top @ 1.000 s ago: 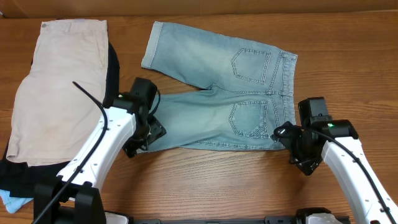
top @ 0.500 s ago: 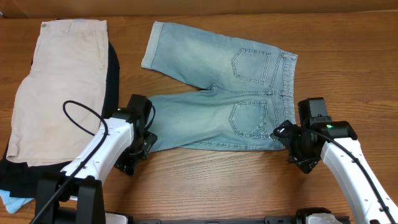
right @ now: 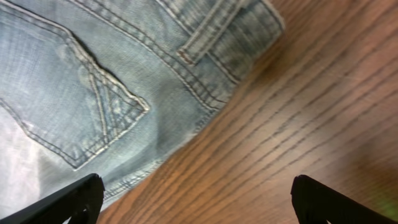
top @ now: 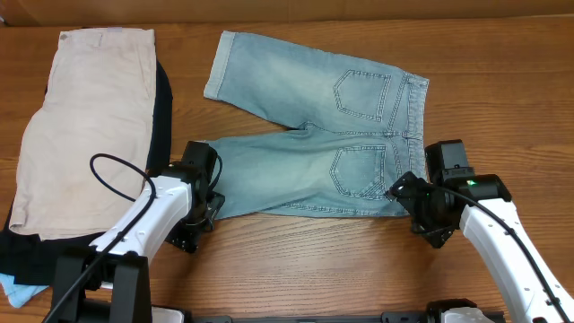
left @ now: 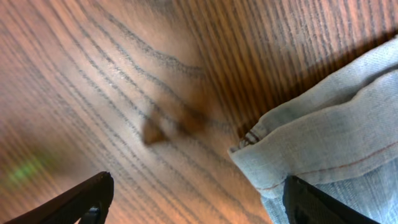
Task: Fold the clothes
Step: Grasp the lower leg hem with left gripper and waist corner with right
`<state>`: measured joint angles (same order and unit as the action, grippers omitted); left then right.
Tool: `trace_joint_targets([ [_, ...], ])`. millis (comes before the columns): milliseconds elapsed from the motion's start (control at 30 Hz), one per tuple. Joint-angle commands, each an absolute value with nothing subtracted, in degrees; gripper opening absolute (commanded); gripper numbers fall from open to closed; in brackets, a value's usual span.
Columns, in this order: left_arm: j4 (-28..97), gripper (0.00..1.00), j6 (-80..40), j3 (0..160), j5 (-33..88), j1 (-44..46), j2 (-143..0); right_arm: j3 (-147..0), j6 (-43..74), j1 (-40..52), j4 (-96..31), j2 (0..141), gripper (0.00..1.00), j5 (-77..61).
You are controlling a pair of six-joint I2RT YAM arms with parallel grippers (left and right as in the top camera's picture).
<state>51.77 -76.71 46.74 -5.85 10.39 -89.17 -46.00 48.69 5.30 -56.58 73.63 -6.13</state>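
The light-blue denim shorts (top: 314,144) lie flat mid-table, back pockets up, waistband to the right, cuffed legs to the left. My left gripper (top: 204,205) hovers open over the near leg's hem. In the left wrist view (left: 196,190) the hem corner (left: 298,137) lies by the right finger (left: 311,202), and bare wood lies between the jaws. My right gripper (top: 405,190) is open at the waistband's near corner. In the right wrist view (right: 199,190) the pocket lies by the left finger (right: 78,196) and the belt loop at the top middle. Neither gripper holds cloth.
Folded beige shorts (top: 85,126) lie at the left on a black garment (top: 163,103). A light-blue scrap (top: 13,287) shows at the front left corner. Wooden table (top: 502,81) stretches around the shorts.
My left gripper has drawn back toward the table's front, to the near leg's hem corner. My right gripper has shifted slightly left toward the waistband.
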Motion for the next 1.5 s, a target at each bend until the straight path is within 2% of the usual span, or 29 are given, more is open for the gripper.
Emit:
trace_joint_targets([
  [0,50.3,0.85,-80.0,44.3,-6.5,10.0,-88.9,-45.7,49.8,5.7,-55.7,73.5,1.0,-6.5],
  [333,42.8,0.8,-81.4,39.5,-8.3,10.0,-88.9,-45.7,49.5,5.7,-55.3,73.7,1.0,-6.5],
  [600,42.8,0.81,-81.4,39.4,-9.2,10.0,-89.0,-45.7,49.5,5.7,-55.4,73.7,1.0,-6.7],
  [667,42.3,0.84,-81.4,39.4,-9.2,10.0,-89.0,-45.7,49.5,5.7,-55.7,73.7,1.0,-6.7],
  [867,42.1,0.76,-80.8,39.4,-9.1,10.0,-89.1,-45.7,49.5,5.7,-55.8,73.7,1.0,-6.7],
  [1067,42.0,0.72,-80.8,39.4,-7.9,10.0,-90.6,-45.7,49.5,5.7,-55.7,73.7,1.0,-6.7],
  [1167,41.9,0.66,-80.8,39.4,-7.9,10.0,-92.1,-45.7,49.5,5.7,-55.8,73.7,1.0,-6.7],
  [1267,42.0,0.51,-80.8,39.4,-6.9,10.0,-93.2,-45.7,49.5,5.7,-55.8,73.7,1.0,-6.7],
  [1467,42.0,0.32,-80.8,39.4,-6.6,10.0,-93.3,-45.7,49.5,5.7,-56.2,73.7,1.0,-6.7],
])
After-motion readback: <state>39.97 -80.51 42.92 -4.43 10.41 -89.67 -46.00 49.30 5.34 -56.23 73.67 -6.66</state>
